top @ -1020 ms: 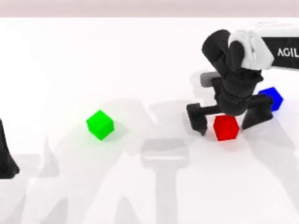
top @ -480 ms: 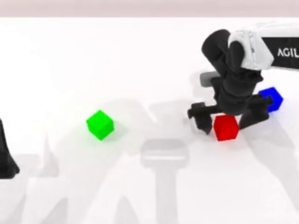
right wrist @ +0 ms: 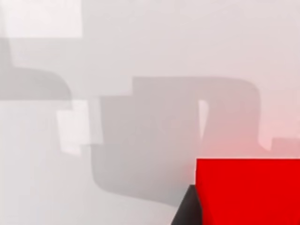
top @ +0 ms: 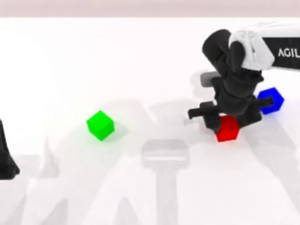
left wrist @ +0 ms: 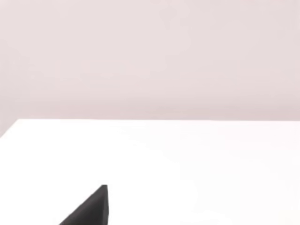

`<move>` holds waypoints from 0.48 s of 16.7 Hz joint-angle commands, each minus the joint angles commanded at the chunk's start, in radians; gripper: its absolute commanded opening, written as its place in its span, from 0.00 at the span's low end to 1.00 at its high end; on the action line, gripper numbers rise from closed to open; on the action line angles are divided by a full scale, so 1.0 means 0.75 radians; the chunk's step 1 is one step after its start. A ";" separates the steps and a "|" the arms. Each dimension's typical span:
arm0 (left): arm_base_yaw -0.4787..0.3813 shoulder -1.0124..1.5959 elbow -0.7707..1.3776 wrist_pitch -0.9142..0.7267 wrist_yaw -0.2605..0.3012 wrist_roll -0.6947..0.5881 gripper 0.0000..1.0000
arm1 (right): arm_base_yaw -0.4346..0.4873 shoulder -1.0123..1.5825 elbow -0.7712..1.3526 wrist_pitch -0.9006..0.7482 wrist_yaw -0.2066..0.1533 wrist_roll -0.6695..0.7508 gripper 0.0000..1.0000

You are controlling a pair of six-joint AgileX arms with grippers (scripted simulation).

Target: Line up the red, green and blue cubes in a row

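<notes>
Top view: the right gripper (top: 228,118) is positioned over the right part of the white table (top: 140,61), lowered around the red cube (top: 228,129). Its two black fingers (top: 210,119) are set close against opposite sides of the cube, so the gripper is closed to the cube's width and the cube is held between them (the upper part of the cube is hidden under the gripper body). The blue cube (top: 271,100) is seen just beside the gripper, toward the table's right edge and slightly farther back than the red cube; it is partly covered by the arm and is apart from the red cube. The green cube (top: 100,125) rests alone on the table left of centre, well apart from the other two, turned so that one corner faces the front. The three cubes are thus spread unevenly across the table, red and blue near each other, green far to the left.

The left gripper (top: 6,157) is parked at the table's left edge, only a dark part of it being visible in the top view; whether its fingers are wide or narrow cannot be told.

Right wrist view: the red cube (right wrist: 248,191) fills the corner of the frame, with a dark finger (right wrist: 186,211) touching its side and grey shadows lying on the table behind.

Left wrist view: bare table and a pale wall are shown, with one black finger tip (left wrist: 89,210) at the frame's edge.
</notes>
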 joint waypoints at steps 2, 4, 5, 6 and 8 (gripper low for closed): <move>0.000 0.000 0.000 0.000 0.000 0.000 1.00 | 0.000 0.000 0.000 0.000 0.000 0.000 0.00; 0.000 0.000 0.000 0.000 0.000 0.000 1.00 | 0.000 0.000 0.000 0.000 0.000 0.000 0.00; 0.000 0.000 0.000 0.000 0.000 0.000 1.00 | 0.000 0.000 0.000 0.000 0.000 0.000 0.00; 0.000 0.000 0.000 0.000 0.000 0.000 1.00 | -0.004 -0.046 0.016 -0.017 0.012 -0.006 0.00; 0.000 0.000 0.000 0.000 0.000 0.000 1.00 | -0.003 -0.051 0.036 -0.040 0.012 -0.006 0.00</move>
